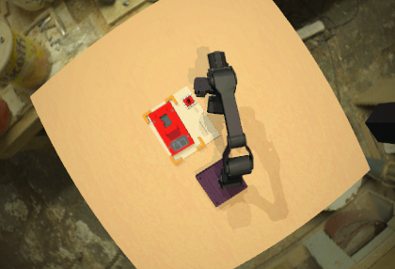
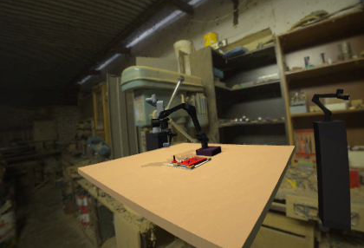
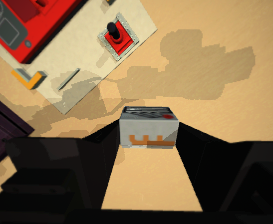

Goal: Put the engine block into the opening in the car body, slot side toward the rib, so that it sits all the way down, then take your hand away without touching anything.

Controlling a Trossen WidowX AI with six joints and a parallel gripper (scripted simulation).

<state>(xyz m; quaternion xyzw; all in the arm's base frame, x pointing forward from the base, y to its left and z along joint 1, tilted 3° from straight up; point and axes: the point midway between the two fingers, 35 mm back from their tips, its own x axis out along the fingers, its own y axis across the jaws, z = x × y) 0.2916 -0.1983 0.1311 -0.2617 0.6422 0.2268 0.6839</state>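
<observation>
Above the tan bench (image 1: 292, 160), the claw (image 3: 148, 134) grips the grey engine block (image 3: 148, 128) between its 2 dark fingers, held off the surface beside the cream mat (image 1: 207, 124) carrying the red car body (image 1: 170, 126).

The desk (image 1: 282, 127) is evenly lit from above, with soft blocky arm shadows. The workshop background is dim and blurred, and the top view bows at its edges.
</observation>
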